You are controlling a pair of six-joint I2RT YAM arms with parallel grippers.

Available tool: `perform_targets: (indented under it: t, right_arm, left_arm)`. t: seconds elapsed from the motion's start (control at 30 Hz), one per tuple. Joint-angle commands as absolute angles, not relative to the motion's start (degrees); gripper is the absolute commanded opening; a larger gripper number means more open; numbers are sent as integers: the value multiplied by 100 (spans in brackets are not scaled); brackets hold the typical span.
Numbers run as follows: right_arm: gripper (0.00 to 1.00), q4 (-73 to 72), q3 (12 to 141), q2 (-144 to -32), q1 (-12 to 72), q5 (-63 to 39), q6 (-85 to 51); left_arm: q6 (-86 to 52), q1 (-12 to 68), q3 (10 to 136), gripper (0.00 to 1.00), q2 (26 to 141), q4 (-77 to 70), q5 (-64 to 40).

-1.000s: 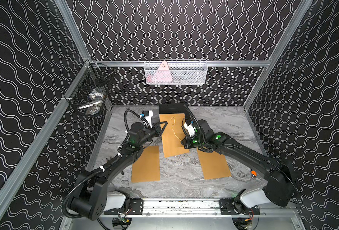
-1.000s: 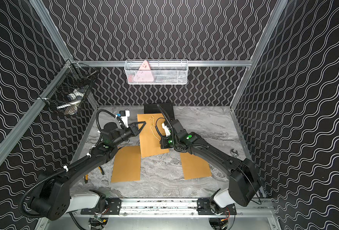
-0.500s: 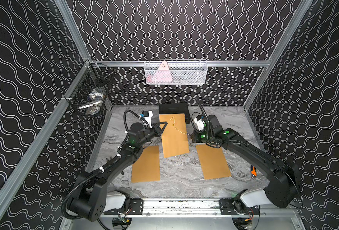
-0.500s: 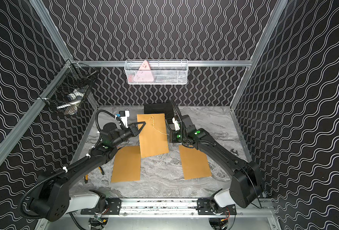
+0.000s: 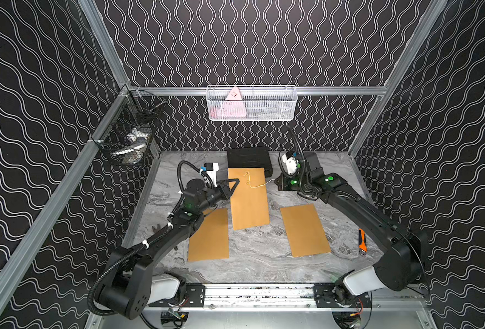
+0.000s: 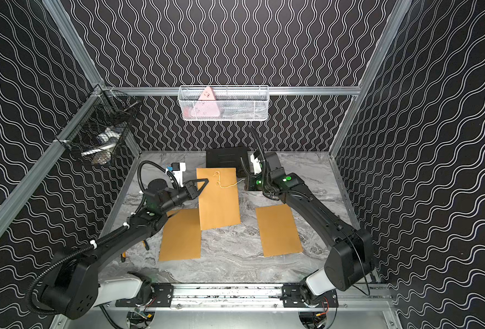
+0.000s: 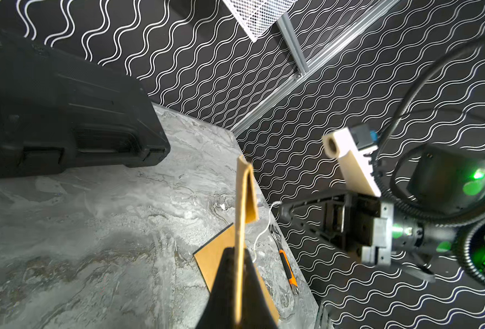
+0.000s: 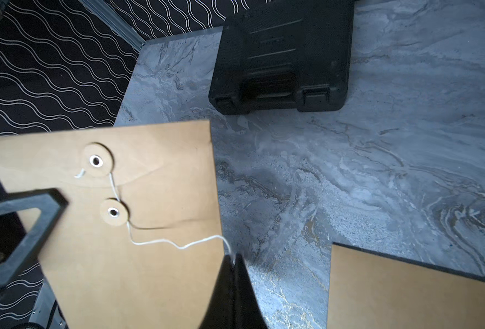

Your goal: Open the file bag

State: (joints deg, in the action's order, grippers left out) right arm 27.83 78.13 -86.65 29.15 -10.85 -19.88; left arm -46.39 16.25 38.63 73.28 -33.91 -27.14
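The right gripper (image 8: 232,257) is clenched on the free end of a thin white string (image 8: 175,243). A second ago, in both top views, it stood at the bag's right-hand edge, below the discs. It now sits clear of the bag's right-hand edge, right of frame centre (image 5: 277,182), and the string trails back to the bag in a loose curve (image 5: 260,185). The string still runs under the lower round paper disc (image 8: 113,212) and up to the upper one (image 8: 98,161) — one pass between them remains. The left gripper (image 5: 237,180) is closed on the left edge of the flat brown kraft-paper file bag (image 5: 248,202), much where it was before. The left wrist view shows the bag edge-on between the jaws (image 7: 240,228). The bag is held up above the centre of the grey marbled table (image 5: 258,265), and its lower left corner overlaps a second plain brown envelope (image 5: 208,236). A third envelope (image 5: 305,229) lies apart at lower right. Just above the bag in the frame stands a black plastic case (image 5: 248,159) — an orange-handled knife (image 5: 362,242) rests at the far right.
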Motion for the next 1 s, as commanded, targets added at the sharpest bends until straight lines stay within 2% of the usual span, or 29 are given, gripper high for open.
perform_targets:
  t: [0.0, 0.33, 0.6, 0.97]
  right_arm:
    - [0, 2942, 8033, -8749, 2901, -1048, -1805]
    - [0, 3040, 8524, -8953, 2854, -1084, -1662]
    - [0, 3001, 8974, -9069, 2859, -1524, -1600]
    - [0, 3022, 9536, -9559, 3244, -1716, -1529]
  left_arm:
    - [-4719, 1616, 3798, 0, 7258, -3809, -2829]
    - [-4667, 1612, 3702, 0, 7201, -3834, -2949]
    - [-4710, 1616, 3672, 0, 7265, -3929, -2990]
    - [-4803, 1688, 3682, 0, 7383, -4096, -3028]
